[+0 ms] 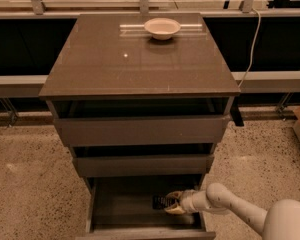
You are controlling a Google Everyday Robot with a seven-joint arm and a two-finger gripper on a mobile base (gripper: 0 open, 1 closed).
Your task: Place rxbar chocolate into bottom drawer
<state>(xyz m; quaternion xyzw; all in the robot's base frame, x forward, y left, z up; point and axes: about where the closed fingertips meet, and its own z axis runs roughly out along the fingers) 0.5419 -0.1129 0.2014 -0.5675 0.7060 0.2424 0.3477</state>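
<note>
The bottom drawer [145,232] of the grey-brown cabinet is pulled open. My gripper [171,203] reaches into it from the right, low over the drawer floor near its right side. The rxbar chocolate [159,202], a small black wrapper bar, sits at the fingertips and sticks out to the left. One finger is on each side of its right end. I cannot tell whether the bar touches the drawer floor.
A white bowl [162,28] stands at the back of the cabinet top [135,64]. The two upper drawers [140,130] are slightly open. A cable hangs down the cabinet's right side. Speckled floor lies on both sides.
</note>
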